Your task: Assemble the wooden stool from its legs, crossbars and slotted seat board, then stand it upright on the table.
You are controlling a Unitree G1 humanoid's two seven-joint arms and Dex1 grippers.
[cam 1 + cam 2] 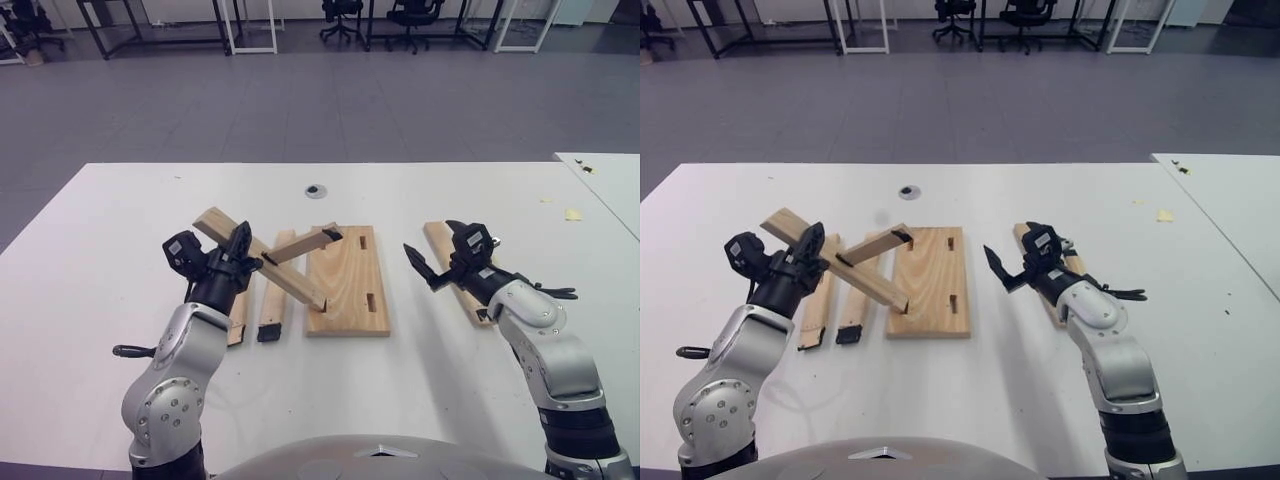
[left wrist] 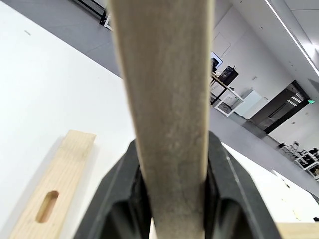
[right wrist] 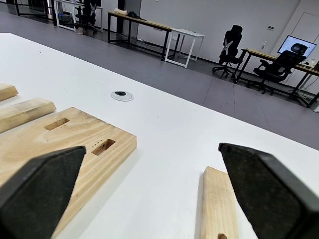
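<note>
My left gripper [image 1: 243, 257] is shut on a long wooden leg [image 1: 290, 282] and holds it slanted over the table. The leg's far end touches the slotted seat board [image 1: 350, 290] at its near left corner. A shorter crossbar [image 1: 300, 247] with a black tip is joined into the leg and sticks out from it. In the left wrist view the leg [image 2: 164, 124] sits clamped between the black fingers [image 2: 227, 189]. My right gripper [image 1: 435, 250] stands open to the right of the board, above another wooden piece [image 1: 462, 285]. The right wrist view has both fingertips [image 3: 40, 184] wide apart, with the board [image 3: 65, 144] and that piece [image 3: 217, 209] ahead.
Two more wooden pieces [image 1: 274, 305] lie flat left of the seat board, under the held leg. A round cable grommet [image 1: 316, 190] is set into the white table [image 1: 120, 230] behind the board. A second table [image 1: 605, 185] adjoins at the right.
</note>
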